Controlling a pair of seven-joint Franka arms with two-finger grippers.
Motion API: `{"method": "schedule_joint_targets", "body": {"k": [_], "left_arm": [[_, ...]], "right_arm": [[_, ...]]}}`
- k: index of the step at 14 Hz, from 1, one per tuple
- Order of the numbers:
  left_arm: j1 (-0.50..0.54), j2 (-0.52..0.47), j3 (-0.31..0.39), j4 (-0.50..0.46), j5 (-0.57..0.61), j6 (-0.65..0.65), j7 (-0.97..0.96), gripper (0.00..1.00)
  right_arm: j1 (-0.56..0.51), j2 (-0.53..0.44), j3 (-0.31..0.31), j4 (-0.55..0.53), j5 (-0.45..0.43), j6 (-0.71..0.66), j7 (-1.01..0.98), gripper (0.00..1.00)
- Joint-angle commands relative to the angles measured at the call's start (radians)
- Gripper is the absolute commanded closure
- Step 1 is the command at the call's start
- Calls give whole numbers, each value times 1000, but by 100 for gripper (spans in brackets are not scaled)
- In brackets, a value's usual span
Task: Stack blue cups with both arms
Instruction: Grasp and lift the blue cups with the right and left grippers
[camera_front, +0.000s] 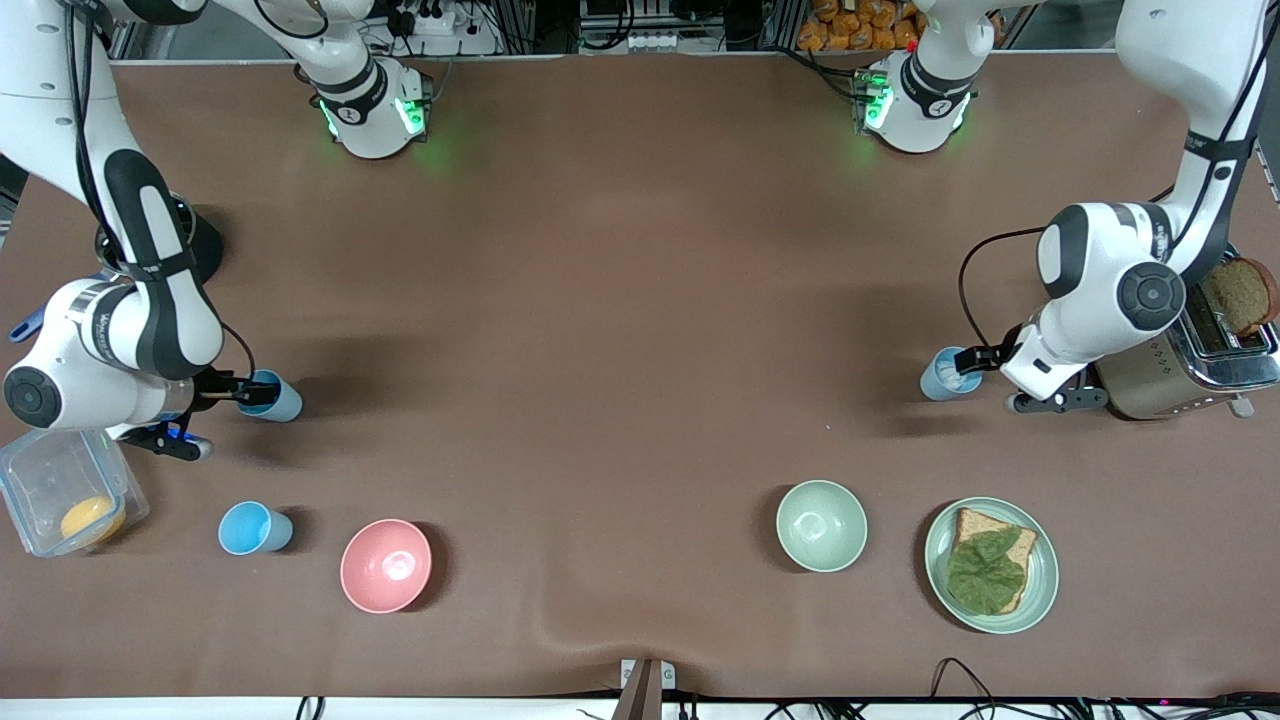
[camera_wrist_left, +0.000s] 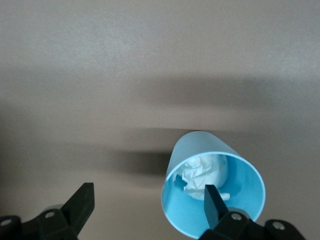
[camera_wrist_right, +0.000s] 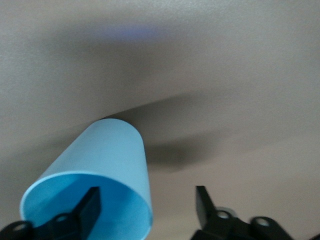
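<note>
The left gripper (camera_front: 978, 360) is seen low at the left arm's end of the table, its fingers (camera_wrist_left: 216, 205) spread wide with one inside the rim of a blue cup (camera_front: 945, 374) and the other out over bare table; nothing is clamped. This cup (camera_wrist_left: 212, 192) holds a crumpled white paper wad (camera_wrist_left: 202, 176). Just beside the left arm's wrist stands a toaster (camera_front: 1190, 365) with a brown slice (camera_front: 1240, 295) sticking out of it (the closest obstacle on that side). Nearer the front camera than this gripper are a pale green bowl (camera_front: 821, 525) and a plate (camera_front: 1040, 590) carrying bread with a leaf (camera_front: 985, 570) on top.

The right gripper (camera_front: 232, 390) is placed at the right arm's end, likewise wide open, with one finger (camera_wrist_right: 87, 207) dipped inside a second blue cup (camera_front: 272, 395) and the other outside it. In the right wrist view that cup (camera_wrist_right: 107, 160) appears tilted, though whether it is lifted off the table cannot be told. Close under the right arm's wrist a clear plastic container (camera_front: 35, 480) with something orange (camera_front: 90, 518) inside is found, near the table's edge. A third blue cup (camera_front: 252, 527) and a pink bowl (camera_front: 386, 565) lie nearer the front camera than this gripper.

Between the two grippers, the brown tabletop (camera_front: 620, 330) is left open across the middle, and bare surface is also seen from there up to the arm bases.
</note>
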Motion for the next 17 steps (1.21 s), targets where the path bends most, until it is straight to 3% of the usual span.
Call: {"method": "schedule_joint_targets", "body": {"k": [1, 4, 5, 6, 12, 17], "left_arm": [[2, 33, -7, 16, -39, 17, 14, 31], [-9, 44, -7, 16, -45, 19, 14, 80], [-9, 49, -8, 16, -45, 19, 14, 93], [-9, 50, -8, 16, -45, 19, 14, 100], [-5, 14, -40, 19, -48, 17, 9, 100], [-2, -66, -196, 99, -71, -64, -69, 100]], "right_arm": [[-29, 6, 15, 16, 8, -1, -23, 100], [-24, 6, 15, 16, 8, -1, -29, 100], [-24, 6, 15, 16, 8, -1, -29, 100], [-23, 6, 14, 17, 7, -1, -29, 100], [-3, -72, 21, 34, 5, -12, -29, 100], [20, -130, 21, 36, 5, -55, -54, 100]]}}
